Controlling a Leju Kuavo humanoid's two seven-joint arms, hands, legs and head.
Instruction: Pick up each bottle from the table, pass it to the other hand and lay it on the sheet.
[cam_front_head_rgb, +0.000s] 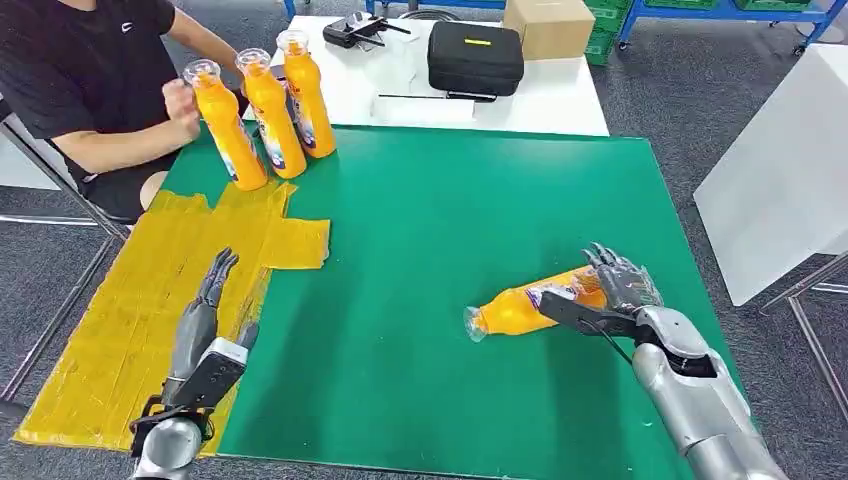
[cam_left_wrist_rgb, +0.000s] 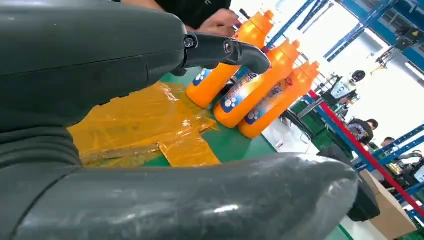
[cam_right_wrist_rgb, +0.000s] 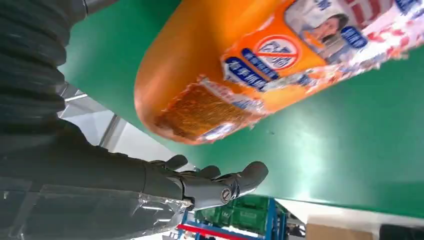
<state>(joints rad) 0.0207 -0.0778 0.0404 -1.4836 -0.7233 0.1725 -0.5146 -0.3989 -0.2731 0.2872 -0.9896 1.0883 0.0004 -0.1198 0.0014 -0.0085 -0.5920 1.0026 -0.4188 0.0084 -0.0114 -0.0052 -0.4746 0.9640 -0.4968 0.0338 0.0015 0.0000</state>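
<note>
An orange bottle (cam_front_head_rgb: 520, 308) lies on its side on the green table (cam_front_head_rgb: 430, 220), cap toward my left. My right hand (cam_front_head_rgb: 620, 288) is at its base with fingers spread. In the right wrist view the bottle (cam_right_wrist_rgb: 240, 65) lies beside the palm, and the fingers (cam_right_wrist_rgb: 220, 182) stand apart from it. My left hand (cam_front_head_rgb: 205, 320) hovers flat and open over the yellow sheet (cam_front_head_rgb: 130, 320) at the table's near left. Three more orange bottles (cam_front_head_rgb: 272, 115) stand upright at the far left corner, past the sheet (cam_left_wrist_rgb: 135, 120); the left wrist view shows these bottles (cam_left_wrist_rgb: 255, 85) too.
A person sits at the far left with a hand (cam_front_head_rgb: 180, 100) next to the standing bottles. Behind the green table is a white table with a black case (cam_front_head_rgb: 475, 55) and a cardboard box (cam_front_head_rgb: 548, 25). Another white table (cam_front_head_rgb: 790, 150) stands to the right.
</note>
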